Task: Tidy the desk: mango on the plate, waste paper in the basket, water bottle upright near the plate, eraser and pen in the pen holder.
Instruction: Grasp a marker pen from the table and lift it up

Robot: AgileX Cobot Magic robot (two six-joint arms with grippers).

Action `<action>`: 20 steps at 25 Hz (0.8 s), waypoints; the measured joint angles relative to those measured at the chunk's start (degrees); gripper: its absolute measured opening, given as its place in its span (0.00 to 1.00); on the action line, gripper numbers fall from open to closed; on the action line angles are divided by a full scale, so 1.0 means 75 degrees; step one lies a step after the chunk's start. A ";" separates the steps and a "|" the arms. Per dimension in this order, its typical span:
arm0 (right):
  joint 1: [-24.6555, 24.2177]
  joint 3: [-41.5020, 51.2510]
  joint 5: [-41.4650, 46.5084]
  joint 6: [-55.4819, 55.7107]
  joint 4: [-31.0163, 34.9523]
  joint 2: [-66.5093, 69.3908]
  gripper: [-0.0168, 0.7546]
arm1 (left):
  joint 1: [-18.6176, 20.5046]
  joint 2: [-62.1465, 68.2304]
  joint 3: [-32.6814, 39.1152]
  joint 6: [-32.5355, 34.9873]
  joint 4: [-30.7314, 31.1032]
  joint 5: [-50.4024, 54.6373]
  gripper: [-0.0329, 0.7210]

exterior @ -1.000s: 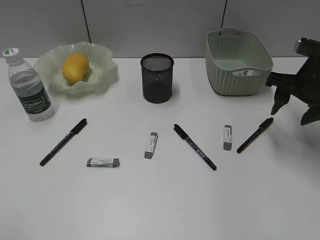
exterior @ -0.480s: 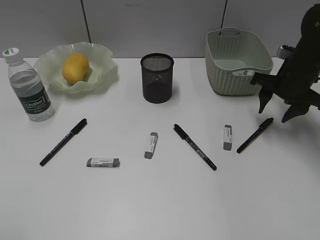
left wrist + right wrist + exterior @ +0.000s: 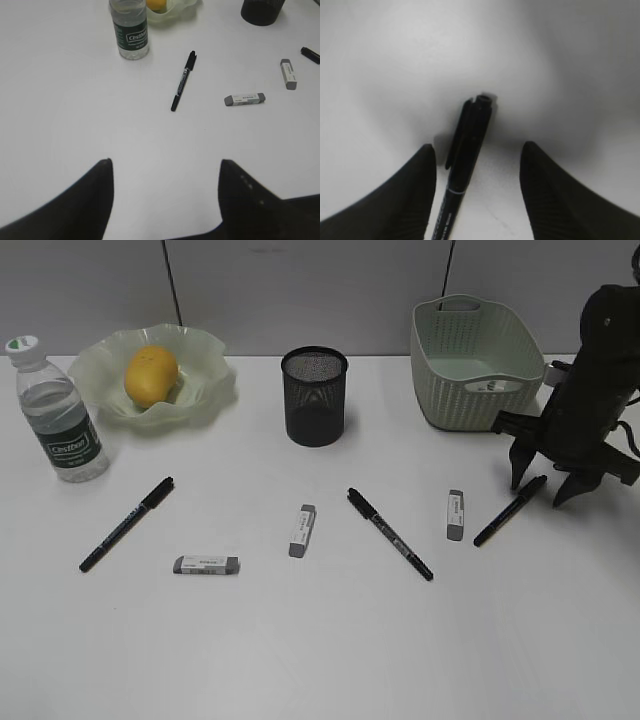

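My right gripper (image 3: 541, 490) is open, low over the desk (image 3: 320, 640), its fingers straddling the cap end of the rightmost black pen (image 3: 510, 510); in the right wrist view that pen (image 3: 465, 155) lies between the open fingers (image 3: 477, 150). Two more pens (image 3: 127, 523) (image 3: 390, 534) and three grey erasers (image 3: 206, 564) (image 3: 302, 530) (image 3: 455, 514) lie on the desk. The mango (image 3: 150, 375) sits in the plate (image 3: 205, 390). The water bottle (image 3: 58, 420) stands upright beside the plate. The pen holder (image 3: 314, 397) stands at centre back. My left gripper (image 3: 165, 162) is open and empty. No waste paper is visible.
The pale green basket (image 3: 475, 360) stands at the back right, just behind my right arm. The left wrist view shows the bottle (image 3: 130, 30), a pen (image 3: 183, 80) and two erasers (image 3: 245, 99) (image 3: 288, 73). A grey wall runs behind the desk.
My right gripper has come down and leftward from beside the basket to the cap end of the rightmost pen. Nothing on the desk has moved.
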 joint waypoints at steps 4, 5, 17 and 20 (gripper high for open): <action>0.0000 -0.0006 -0.0002 0.0061 0.0000 0.0083 0.53 | 0.0000 0.0000 0.0000 0.0000 0.0000 0.0000 0.70; 0.0000 -0.0015 -0.0009 0.0068 0.0000 0.0083 0.51 | 0.0000 0.0000 0.0000 0.0000 0.0000 0.0000 0.70; 0.0000 -0.0062 0.0012 -0.0313 -0.0007 0.0106 0.21 | 0.0000 0.0000 0.0000 0.0000 0.0000 0.0000 0.70; 0.0000 -0.0133 0.0210 -0.0716 -0.0007 0.0106 0.21 | 0.0000 0.0000 0.0000 0.0000 0.0000 0.0000 0.70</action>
